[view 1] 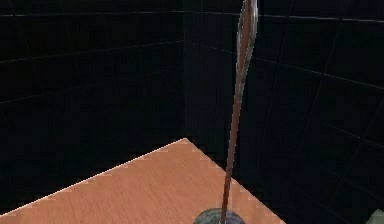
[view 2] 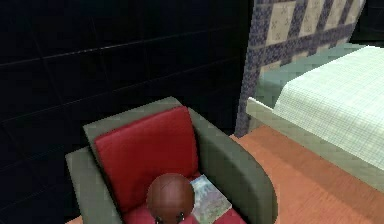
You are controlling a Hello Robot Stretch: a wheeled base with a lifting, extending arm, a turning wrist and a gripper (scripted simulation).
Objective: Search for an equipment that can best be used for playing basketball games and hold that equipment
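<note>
One brown ball [view 2: 170, 196], likely the basketball, rests on the armchair's [view 2: 235, 165] seat; claw's state cannot be told.

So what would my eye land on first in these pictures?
Most striking is the armchair with red cushions, low in the arm side view, with a brownish-red ball on its seat. Right of it lies a bed under a pale checked cover. In the forward view, a thin reddish pole stands tall right of the middle.
</note>
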